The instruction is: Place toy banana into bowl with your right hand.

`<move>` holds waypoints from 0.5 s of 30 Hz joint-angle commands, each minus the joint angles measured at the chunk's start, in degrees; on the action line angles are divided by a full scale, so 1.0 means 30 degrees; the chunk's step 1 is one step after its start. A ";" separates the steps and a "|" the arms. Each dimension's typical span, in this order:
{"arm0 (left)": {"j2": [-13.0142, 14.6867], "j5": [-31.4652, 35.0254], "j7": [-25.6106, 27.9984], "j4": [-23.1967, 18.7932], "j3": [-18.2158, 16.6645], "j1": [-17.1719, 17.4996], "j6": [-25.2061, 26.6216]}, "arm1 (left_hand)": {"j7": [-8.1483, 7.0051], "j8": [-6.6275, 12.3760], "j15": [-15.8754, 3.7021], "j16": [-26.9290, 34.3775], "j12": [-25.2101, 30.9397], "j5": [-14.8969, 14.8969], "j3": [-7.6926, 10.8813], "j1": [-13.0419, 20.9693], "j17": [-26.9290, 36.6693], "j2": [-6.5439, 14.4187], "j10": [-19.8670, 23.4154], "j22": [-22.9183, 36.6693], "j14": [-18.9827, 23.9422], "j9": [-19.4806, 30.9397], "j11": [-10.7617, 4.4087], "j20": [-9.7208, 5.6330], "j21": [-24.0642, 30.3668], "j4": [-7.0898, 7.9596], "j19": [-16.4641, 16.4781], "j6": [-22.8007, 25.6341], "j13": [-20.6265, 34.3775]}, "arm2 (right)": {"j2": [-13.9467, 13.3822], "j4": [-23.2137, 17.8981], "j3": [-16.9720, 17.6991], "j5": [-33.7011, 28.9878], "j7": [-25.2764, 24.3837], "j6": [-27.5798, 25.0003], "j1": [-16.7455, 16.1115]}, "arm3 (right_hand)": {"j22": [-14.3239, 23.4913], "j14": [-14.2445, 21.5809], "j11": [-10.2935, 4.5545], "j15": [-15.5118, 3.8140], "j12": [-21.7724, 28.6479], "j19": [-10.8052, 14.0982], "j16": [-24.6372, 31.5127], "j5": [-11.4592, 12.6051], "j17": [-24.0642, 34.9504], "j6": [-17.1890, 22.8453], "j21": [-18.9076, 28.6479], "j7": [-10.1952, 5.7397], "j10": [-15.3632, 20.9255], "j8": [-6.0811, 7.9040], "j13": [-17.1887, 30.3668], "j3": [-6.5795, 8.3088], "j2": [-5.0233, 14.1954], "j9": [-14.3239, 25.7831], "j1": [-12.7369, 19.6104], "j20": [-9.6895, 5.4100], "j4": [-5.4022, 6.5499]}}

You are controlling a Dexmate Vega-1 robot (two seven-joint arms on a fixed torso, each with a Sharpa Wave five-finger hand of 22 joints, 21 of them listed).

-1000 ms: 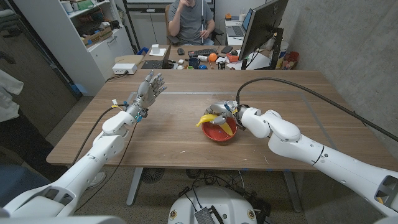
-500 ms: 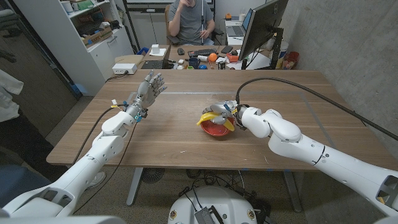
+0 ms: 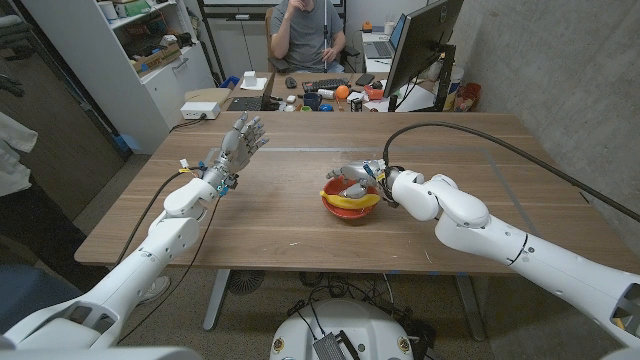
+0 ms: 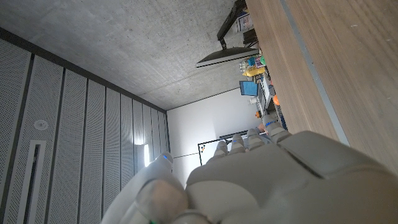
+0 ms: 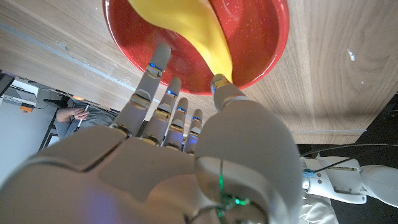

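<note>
Right arm: we see it come in from the lower right of the head frame, its cable looping over the tabletop [image 3: 250, 220].
Right robot hand [image 3: 362, 176]: it hovers at the far rim of the bowl, fingers spread. In the wrist view the fingertips [image 5: 160, 55] reach over the red rim with gaps between them. We judge it holds nothing, though the thumb tip sits so close to the fruit that contact is hard to rule out.
Bowl [image 3: 330, 205]: red, shallow, at the centre of the head frame.
Toy banana [image 3: 349, 201]: it lies inside the bowl along the near wall.
Long axis: roughly left to right in the head frame, ends curving up toward the far side.
Handling: we judge it light, smooth, probably slick plastic. The thick middle is the surest place to hold.
Left robot hand [image 3: 240, 141]: upper left of centre, raised, fingers apart, empty.
</note>
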 commanded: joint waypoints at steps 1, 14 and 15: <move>0.0015 0.0036 0.0057 -0.0087 0.0030 0.0040 0.0051 | 0.0041 0.0098 -0.0031 0.0020 0.0126 0.0074 -0.0081 -0.0059 0.0077 0.1206 -0.1870 0.0099 -0.2594 0.0059 -0.0016 0.0050 0.0004 -0.0011 0.0037 -0.1200 0.0069 | -0.0196 -0.0216 0.0522 0.0400 -0.0947 0.0429 -0.0314 | 0.0004 -0.0040 0.0115 -0.0616 -0.0076 0.0113 0.0006 0.0076 0.0037 -0.0147 -0.0115 0.0088 -0.0003 -0.0023 0.0051 -0.0196 -0.0057 0.0079 -0.0428 0.0151 0.0168; 0.0026 0.0006 0.0062 -0.0117 0.0003 0.0071 0.0035 | 0.0041 0.0091 -0.0031 0.0014 0.0126 0.0075 -0.0092 -0.0053 0.0076 0.1199 -0.1868 0.0098 -0.2603 0.0059 -0.0012 0.0040 -0.0009 -0.0017 0.0041 -0.1208 0.0069 | -0.0243 -0.0479 0.0751 0.0150 -0.1106 0.0527 -0.0124 | 0.0002 -0.0090 0.0364 -0.0424 -0.0189 0.0255 0.0035 0.0149 -0.0055 -0.0125 -0.0354 0.0406 0.0181 0.0120 0.0068 -0.0507 -0.0261 0.0087 -0.1178 0.0288 0.0457; 0.0035 0.0056 0.0088 -0.0118 0.0004 0.0077 -0.0014 | 0.0048 0.0091 -0.0028 0.0017 0.0126 0.0075 -0.0093 -0.0052 0.0076 0.1198 -0.1870 0.0098 -0.2596 0.0059 -0.0015 0.0031 -0.0007 -0.0018 0.0051 -0.1208 0.0069 | -0.0251 -0.0502 0.0744 0.0094 -0.1080 0.0551 -0.0087 | 0.0002 -0.0108 0.0364 -0.0422 -0.0197 0.0220 0.0030 0.0153 -0.0063 -0.0110 -0.0389 0.0408 0.0192 0.0132 0.0069 -0.0529 -0.0279 0.0088 -0.1227 0.0303 0.0473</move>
